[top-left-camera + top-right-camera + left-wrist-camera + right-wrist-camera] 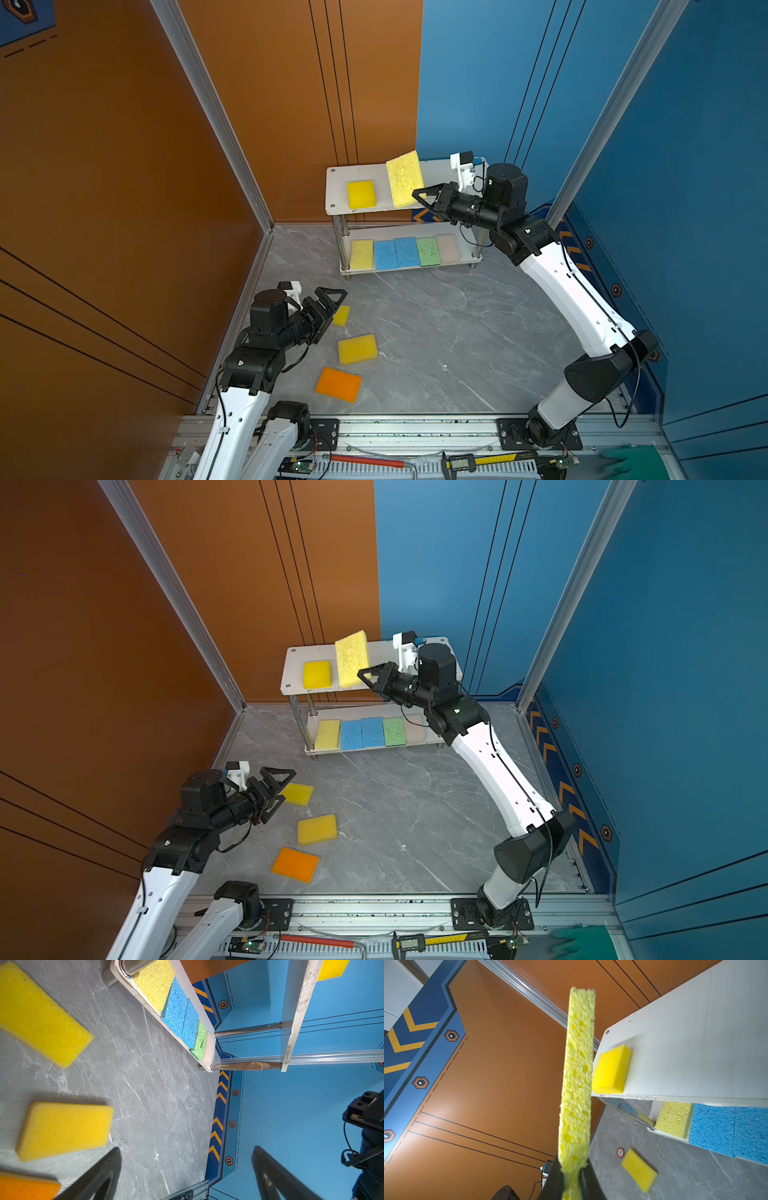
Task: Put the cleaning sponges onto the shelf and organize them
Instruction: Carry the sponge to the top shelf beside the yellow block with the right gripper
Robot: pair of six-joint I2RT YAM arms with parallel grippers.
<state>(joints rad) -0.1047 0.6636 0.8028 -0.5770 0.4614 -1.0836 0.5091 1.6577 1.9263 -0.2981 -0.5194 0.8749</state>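
Grey marbled tabletop [436,332], backed by an orange wall [270,104] and a blue wall [478,83]. Nearest you, an orange sponge [338,384] lies flat, back from your left gripper [337,308] on the wrist side of its jaws. A thick yellow sponge [357,349] lies beside those jaws, and a thin yellow sponge [341,316] lies just past their tips. All three rest on the tabletop, outside the jaws, which stand spread wide and grip nothing. Farther on stands the shelf [336,187]. Its lower board, below your right gripper [419,194], carries a close row: a porous yellow sponge [361,254], a blue sponge [385,254], a second blue sponge [407,251], a green sponge [429,251] and a pale sponge [448,247]. On the upper board a smooth yellow sponge [361,194] lies flat, beyond the right jaw tips. Your right jaws are pressed together on one end of a held yellow sponge [405,178], which juts out from the tips, tilted on edge over the upper board, just beside the smooth yellow sponge. Whether the held one touches the board you cannot tell.
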